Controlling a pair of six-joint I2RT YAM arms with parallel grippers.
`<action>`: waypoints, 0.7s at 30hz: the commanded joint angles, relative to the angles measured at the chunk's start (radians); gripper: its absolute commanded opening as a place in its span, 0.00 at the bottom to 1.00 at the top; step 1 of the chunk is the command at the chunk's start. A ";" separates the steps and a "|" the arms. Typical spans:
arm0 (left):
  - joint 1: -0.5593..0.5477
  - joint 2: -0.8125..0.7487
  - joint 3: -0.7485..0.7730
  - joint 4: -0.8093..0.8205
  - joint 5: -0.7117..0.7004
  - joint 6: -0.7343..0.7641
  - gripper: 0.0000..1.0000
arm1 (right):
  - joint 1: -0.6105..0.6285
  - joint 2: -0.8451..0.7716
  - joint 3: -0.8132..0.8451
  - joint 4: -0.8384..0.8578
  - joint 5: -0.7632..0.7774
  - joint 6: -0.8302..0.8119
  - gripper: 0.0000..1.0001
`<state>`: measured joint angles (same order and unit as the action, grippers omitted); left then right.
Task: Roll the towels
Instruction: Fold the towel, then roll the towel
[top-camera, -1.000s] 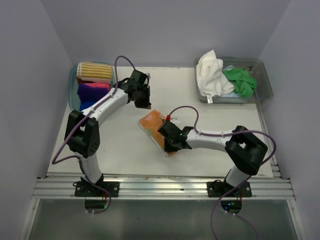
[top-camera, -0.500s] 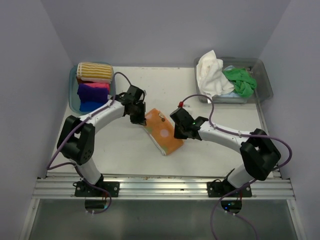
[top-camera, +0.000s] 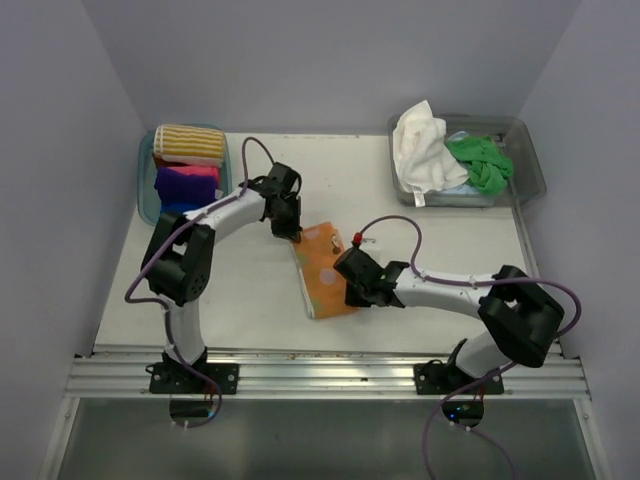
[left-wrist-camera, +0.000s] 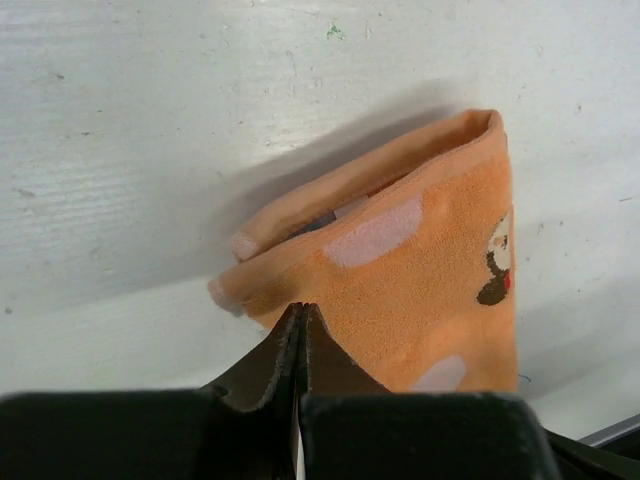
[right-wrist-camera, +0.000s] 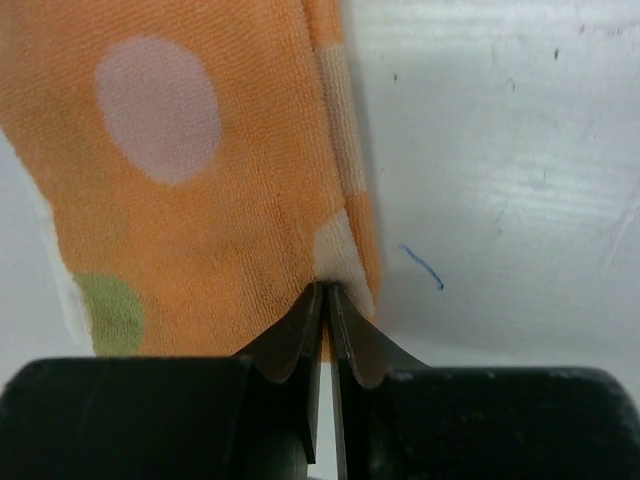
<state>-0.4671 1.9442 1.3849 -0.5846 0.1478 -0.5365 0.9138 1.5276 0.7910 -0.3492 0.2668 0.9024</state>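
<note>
The orange towel (top-camera: 322, 275) lies folded mid-tabletop (top-camera: 240, 290). Its long axis runs far to near, with the near end a little to the right. The left pincer (top-camera: 294, 233), clenched, sits at the far end; I cannot tell whether it has caught cloth. The right pincer (top-camera: 352, 297) nips the near right edge, so a roll would likely run along that axis.

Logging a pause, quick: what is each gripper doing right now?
Left gripper: closed, at the orange towel's edge; cannot tell whether it has caught cloth.
Right gripper: closed, pinching the same towel's edge.
</note>
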 joint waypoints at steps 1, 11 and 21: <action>-0.005 -0.114 0.011 -0.030 -0.039 0.023 0.00 | 0.028 -0.107 -0.041 -0.028 0.026 0.107 0.11; -0.117 -0.408 -0.291 0.027 0.119 -0.084 0.01 | 0.030 -0.158 0.017 -0.103 0.006 0.012 0.12; -0.294 -0.441 -0.550 0.336 0.228 -0.270 0.00 | 0.031 -0.078 -0.052 0.004 -0.057 0.024 0.12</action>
<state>-0.7532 1.4929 0.8543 -0.3954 0.3416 -0.7425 0.9424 1.4399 0.7544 -0.4000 0.2333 0.9234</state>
